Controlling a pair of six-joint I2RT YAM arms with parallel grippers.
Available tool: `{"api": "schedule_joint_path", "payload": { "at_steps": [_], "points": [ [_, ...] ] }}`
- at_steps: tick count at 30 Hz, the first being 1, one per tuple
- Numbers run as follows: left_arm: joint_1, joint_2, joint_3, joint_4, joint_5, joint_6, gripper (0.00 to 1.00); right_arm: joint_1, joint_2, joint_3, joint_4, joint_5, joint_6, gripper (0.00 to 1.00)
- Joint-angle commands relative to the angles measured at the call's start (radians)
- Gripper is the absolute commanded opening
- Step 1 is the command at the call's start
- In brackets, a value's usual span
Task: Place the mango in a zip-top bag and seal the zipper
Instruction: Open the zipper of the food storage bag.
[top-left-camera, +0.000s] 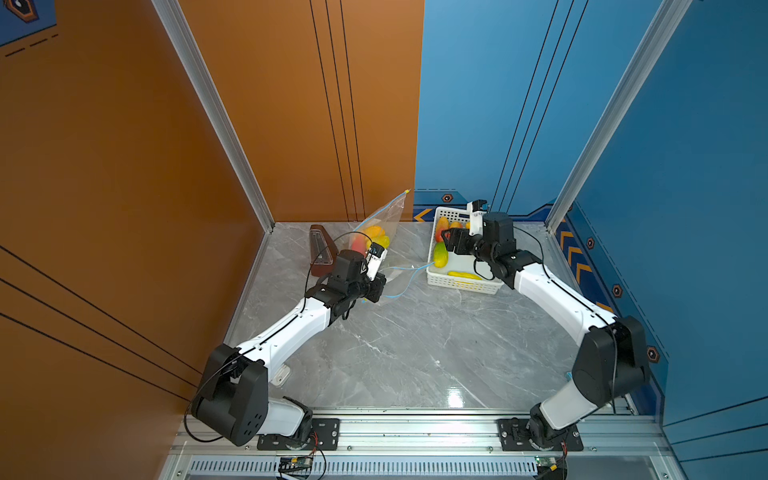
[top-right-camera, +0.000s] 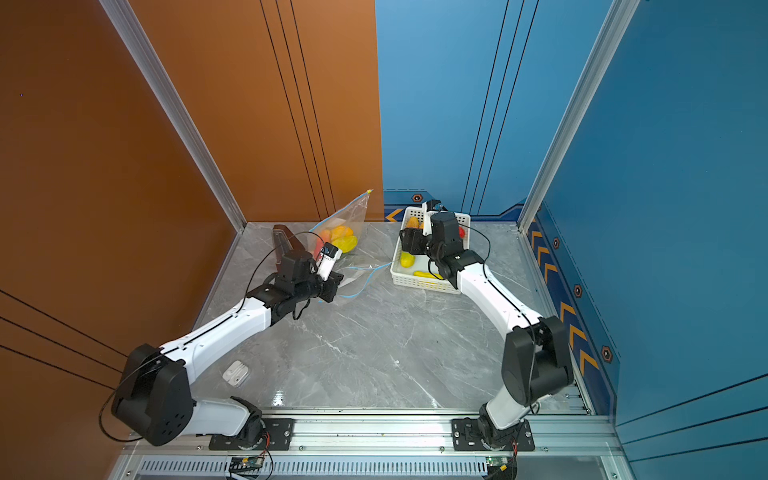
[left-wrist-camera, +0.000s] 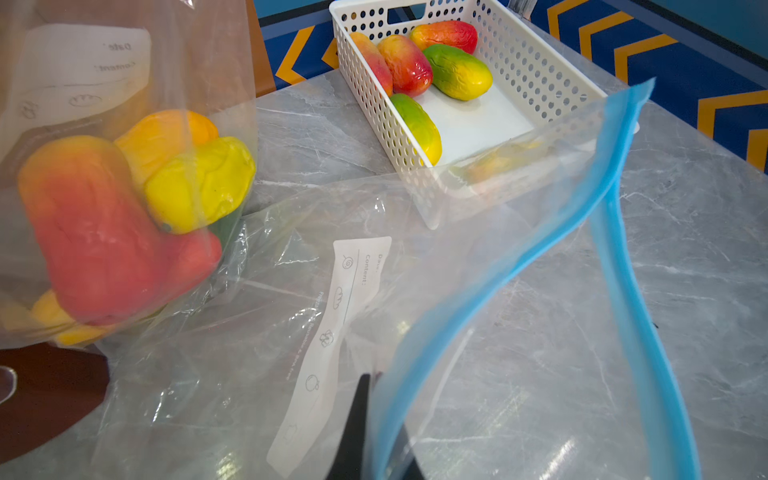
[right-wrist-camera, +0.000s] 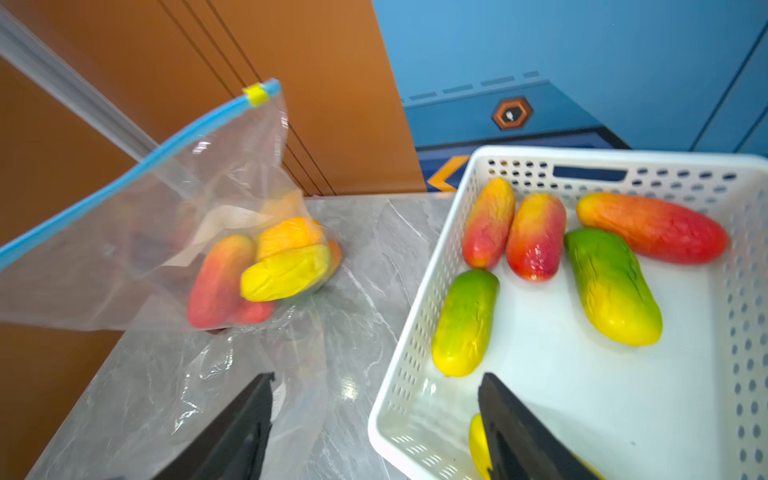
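We are holding the empty clear plastic zip-top bag by its near lip so that the blue zipper strip is lifting off the grey marble tabletop and the mouth is gaping toward the white perforated plastic basket. That, we judge, is giving the other arm an opening to drop fruit through. Our left gripper is pinching that thin film just beside the strip, its jaws fully together. Our right gripper is hovering at the basket's near wall with its jaws spread wide and gripping nothing. One finger is hanging over the bag film outside and the other over the basket floor, overlapping a yellow mango, though we cannot tell whether it is touching. The green-and-yellow oblong mango we are probably going for is lying in the basket, not yet bagged. A second clear bag, already filled with mangoes, is leaning upright near the wall
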Motion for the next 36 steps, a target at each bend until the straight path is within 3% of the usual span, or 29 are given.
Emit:
{"api": "schedule_joint_path", "payload": {
  "at_steps": [1,6,12,16,21,26,31,36],
  "points": [
    [0.009,-0.022,-0.013,0.042,0.010,-0.036,0.03,-0.009,0.197,0.167,-0.270,0.099,0.143,0.77],
    [0.009,-0.024,-0.015,0.040,0.027,-0.043,0.03,-0.020,0.498,0.490,-0.423,0.144,0.187,0.73],
    [0.010,-0.016,-0.013,0.041,0.033,-0.047,0.03,-0.021,0.733,0.766,-0.560,0.153,0.226,0.72],
    [0.009,-0.012,0.001,0.041,0.042,-0.059,0.03,-0.017,0.786,0.811,-0.583,0.154,0.236,0.71],
    [0.009,-0.002,0.015,0.040,0.039,-0.085,0.03,-0.019,0.816,0.846,-0.586,0.089,0.238,0.53],
    [0.010,0.006,0.031,0.042,0.049,-0.108,0.03,-0.025,0.745,0.827,-0.585,0.086,0.206,0.27],
    [0.011,0.019,0.048,0.041,0.047,-0.129,0.03,-0.033,0.555,0.680,-0.470,0.078,0.170,0.19],
    [0.009,0.042,0.069,0.041,0.081,-0.166,0.03,-0.020,0.108,0.129,0.180,0.026,0.190,0.14]
  ]
}}
